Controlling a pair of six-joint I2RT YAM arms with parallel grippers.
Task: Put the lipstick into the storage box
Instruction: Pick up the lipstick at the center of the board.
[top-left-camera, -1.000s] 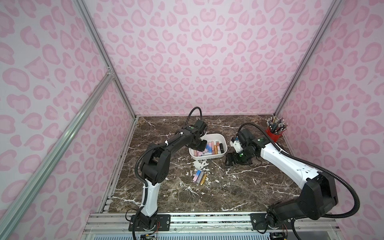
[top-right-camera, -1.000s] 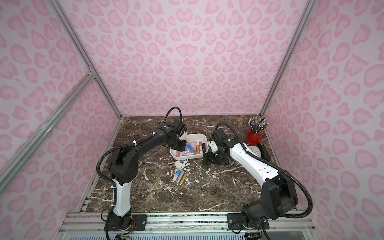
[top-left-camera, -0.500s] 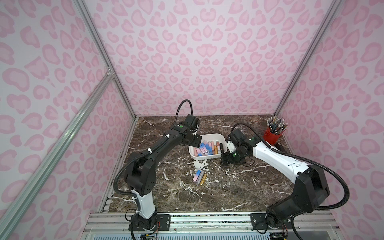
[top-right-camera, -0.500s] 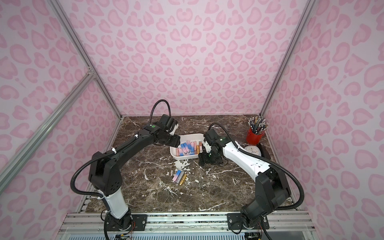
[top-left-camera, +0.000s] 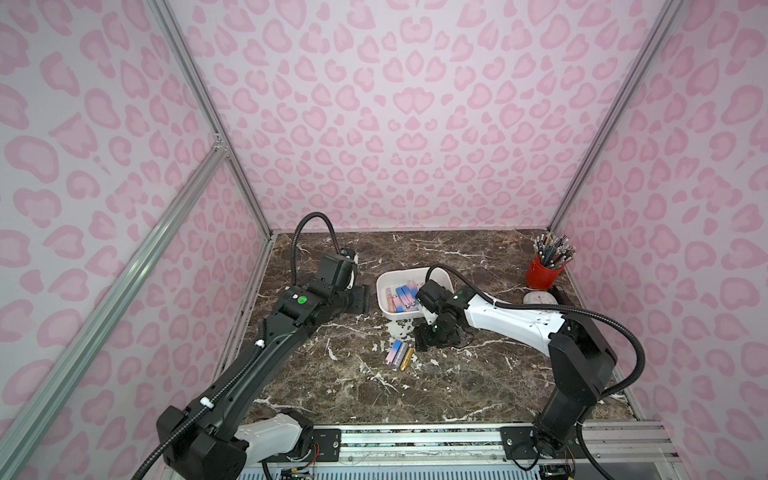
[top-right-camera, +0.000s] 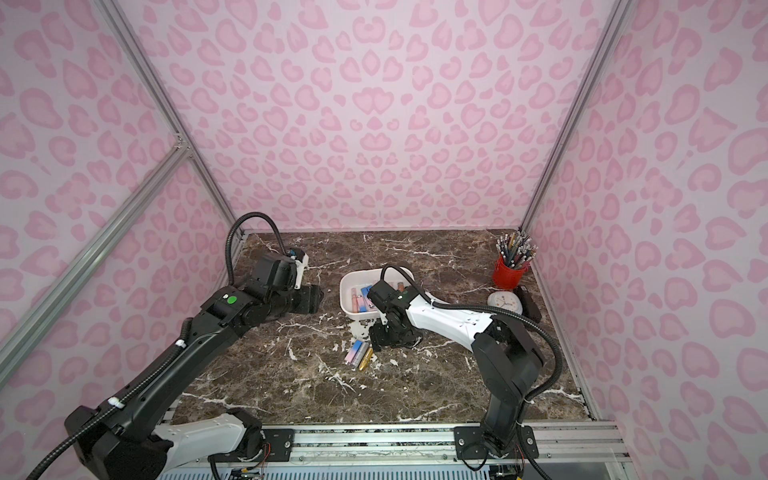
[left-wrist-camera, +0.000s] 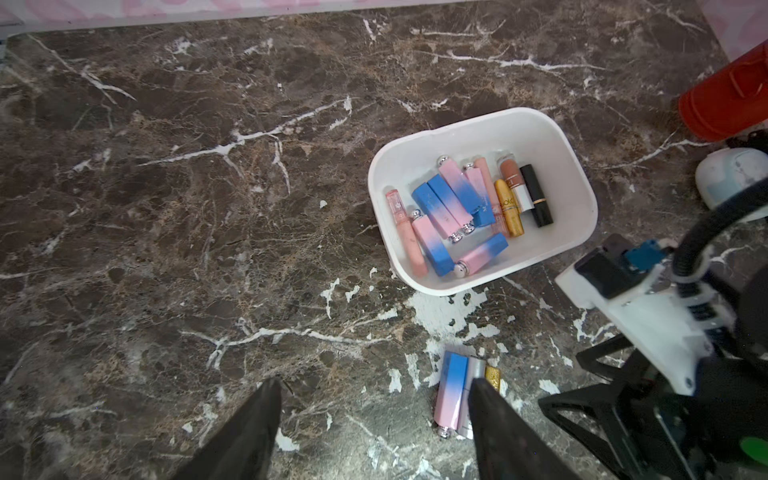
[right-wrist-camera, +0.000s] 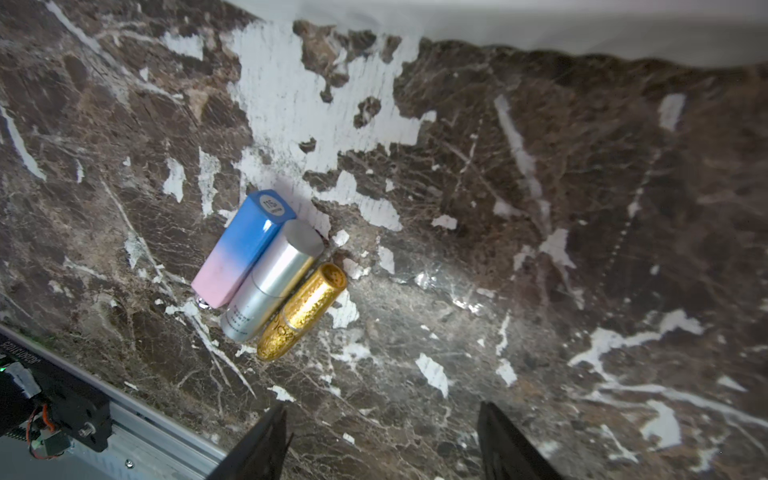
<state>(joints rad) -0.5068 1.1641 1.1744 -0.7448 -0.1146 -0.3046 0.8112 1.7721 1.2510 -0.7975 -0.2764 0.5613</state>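
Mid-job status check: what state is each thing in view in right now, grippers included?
storage box: upright, holding several lipsticks lying flat.
blue-pink lipstick: capped, lying on the table outside the box.
silver lipstick: capped, lying against the blue-pink one.
gold lipstick: capped, lying against the silver one.
left gripper: open, empty.
right gripper: open, empty.
red pencil cup: upright, full of pencils.

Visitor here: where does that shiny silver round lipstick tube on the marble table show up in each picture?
A top view: silver lipstick tube mid-table, in front of the white plastic storage box.
A top view: same spot, in front of the box.
Left wrist view: partly hidden behind a finger of the left gripper.
Right wrist view: middle of the three-tube row.
Shared landmark: the pink-to-blue square tube lying against it.
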